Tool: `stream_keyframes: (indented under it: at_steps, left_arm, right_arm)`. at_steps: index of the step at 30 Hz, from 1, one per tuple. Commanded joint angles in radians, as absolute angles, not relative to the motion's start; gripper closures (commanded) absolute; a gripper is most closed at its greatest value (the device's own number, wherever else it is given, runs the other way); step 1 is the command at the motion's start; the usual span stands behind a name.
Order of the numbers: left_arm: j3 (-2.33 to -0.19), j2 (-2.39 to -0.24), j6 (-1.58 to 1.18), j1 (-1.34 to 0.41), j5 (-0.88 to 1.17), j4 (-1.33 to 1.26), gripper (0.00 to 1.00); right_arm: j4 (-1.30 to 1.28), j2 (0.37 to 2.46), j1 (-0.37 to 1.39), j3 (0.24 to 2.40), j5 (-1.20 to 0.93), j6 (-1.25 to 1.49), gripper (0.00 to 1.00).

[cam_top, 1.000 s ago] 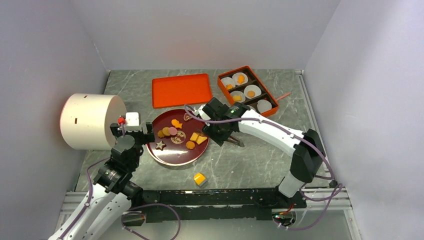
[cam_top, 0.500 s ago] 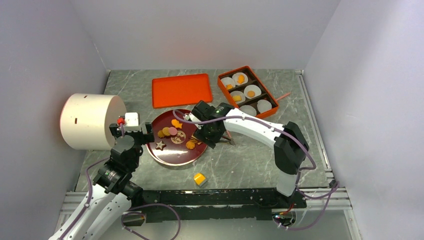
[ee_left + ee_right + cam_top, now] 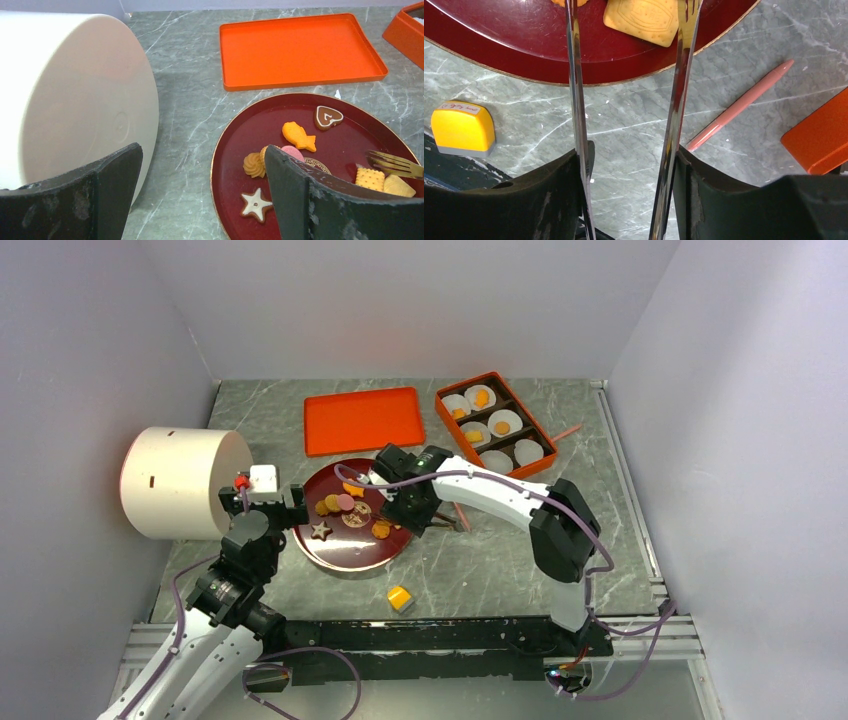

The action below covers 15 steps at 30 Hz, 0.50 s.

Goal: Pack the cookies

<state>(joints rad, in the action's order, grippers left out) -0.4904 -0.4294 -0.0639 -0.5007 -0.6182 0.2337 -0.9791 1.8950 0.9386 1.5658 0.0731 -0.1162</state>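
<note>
Several cookies (image 3: 345, 508) lie on a dark red plate (image 3: 340, 565). The left wrist view shows a fish (image 3: 298, 136), a heart (image 3: 327, 117), a star (image 3: 255, 204) and a swirl (image 3: 254, 165). My right gripper (image 3: 408, 520) (image 3: 629, 155) is shut on metal tongs (image 3: 576, 100). The tongs' arms stand apart over the plate's right part (image 3: 499, 45), either side of a square cookie (image 3: 644, 20). Their gold tips show in the left wrist view (image 3: 395, 164). My left gripper (image 3: 268, 502) (image 3: 202, 155) is open and empty at the plate's left edge.
An orange box (image 3: 494, 422) with white paper cups, some holding cookies, stands at the back right, an orange tray (image 3: 362, 420) beside it. A white cylinder (image 3: 180, 483) lies at the left. A yellow block (image 3: 399, 597) and a pink stick (image 3: 739, 105) lie near the plate.
My right gripper has moved left with the tongs, from beside the plate's right edge to over its right part. The left arm has not moved.
</note>
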Motion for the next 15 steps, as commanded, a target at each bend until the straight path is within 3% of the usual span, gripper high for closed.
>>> stream_keyframes:
  at_steps: [1, 15]
  left_arm:
    - [-0.512, -0.433, -0.055, -0.495, -0.610, 0.203, 0.04]
    - [-0.510, -0.436, -0.057, -0.487, -0.594, 0.198, 0.03]
  right_arm:
    - [-1.009, 1.903, 0.943, 1.629, 0.089, -0.135, 0.43]
    - [-1.043, 1.869, 0.946, 1.656, 0.095, -0.102, 0.59]
